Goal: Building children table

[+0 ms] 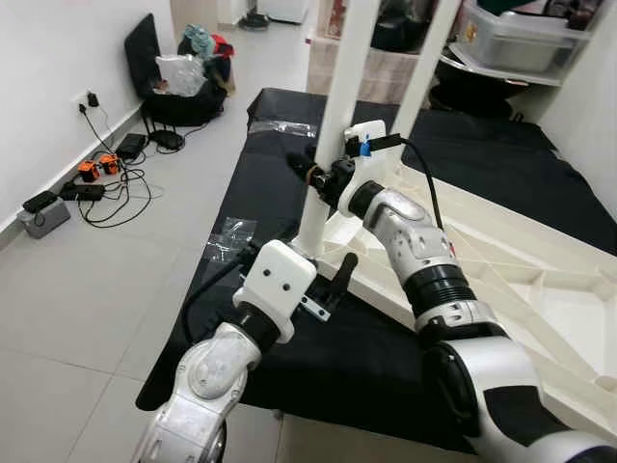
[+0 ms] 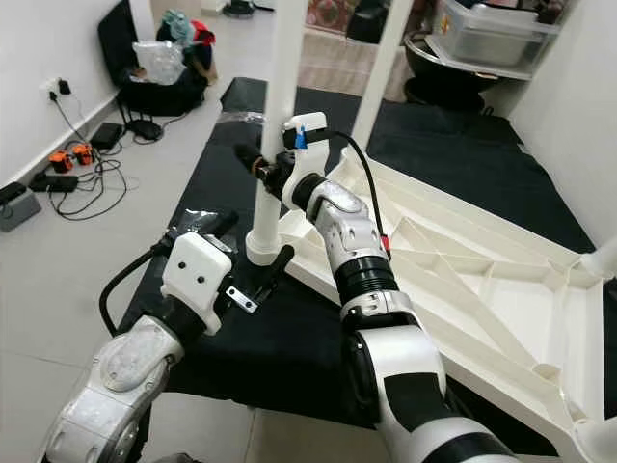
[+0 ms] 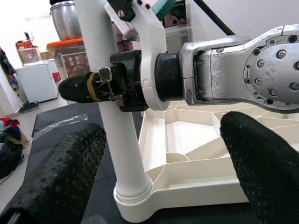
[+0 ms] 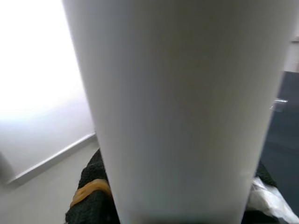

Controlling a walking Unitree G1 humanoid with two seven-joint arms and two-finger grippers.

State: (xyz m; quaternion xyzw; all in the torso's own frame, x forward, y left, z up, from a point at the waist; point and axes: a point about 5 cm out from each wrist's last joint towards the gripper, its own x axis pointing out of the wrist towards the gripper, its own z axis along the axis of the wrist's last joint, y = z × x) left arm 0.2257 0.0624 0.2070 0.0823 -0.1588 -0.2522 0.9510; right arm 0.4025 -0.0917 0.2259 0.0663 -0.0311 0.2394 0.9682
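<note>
**Right gripper clamps upright leg of overturned table**

Grey floor tiles run along the left, where cables and chargers trail from a wall socket and a black bag stuffed with plastic sits further back. Beside them lies a black mat, and on it a white children's table top rests upside down, its ribbed underside facing up. At the near left corner, a white table leg stands upright in its round socket; a second leg rises behind it. The left gripper hovers low near that socket, its textured black fingers spread wide apart and holding nothing. Higher up, the right gripper is closed around the near leg, fingers pressed to the white tube. On the far right, a grey plastic bin sits on a shelf.
</note>
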